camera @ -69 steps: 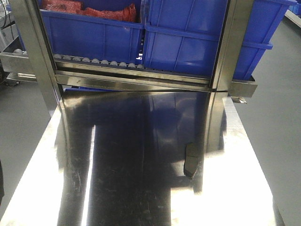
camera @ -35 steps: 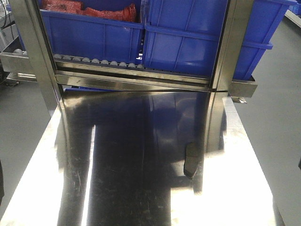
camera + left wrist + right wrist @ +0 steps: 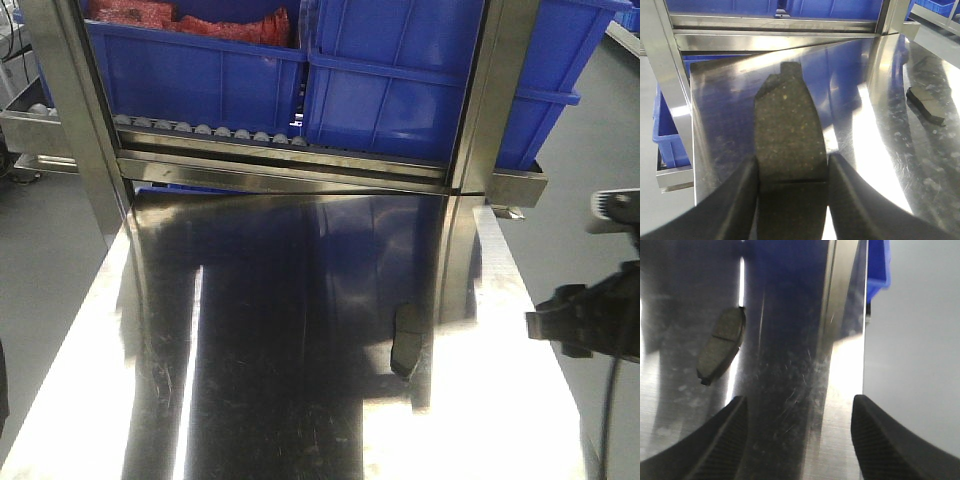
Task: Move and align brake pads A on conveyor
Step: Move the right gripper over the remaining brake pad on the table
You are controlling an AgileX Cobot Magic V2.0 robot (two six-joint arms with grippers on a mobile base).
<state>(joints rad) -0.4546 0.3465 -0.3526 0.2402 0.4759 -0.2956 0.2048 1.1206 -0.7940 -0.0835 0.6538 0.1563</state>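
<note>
Within the left gripper [image 3: 792, 167] sits a gritty, speckled oblong pad [image 3: 787, 122].

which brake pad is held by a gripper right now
The brake pad clamped in the left gripper. The other pad lies loose on the steel table, ahead of the open right gripper and untouched by it.

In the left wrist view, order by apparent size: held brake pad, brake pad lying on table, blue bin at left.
Largest: held brake pad, though nearest the camera.
Then blue bin, partly hidden.
Smallest: lying brake pad.
</note>
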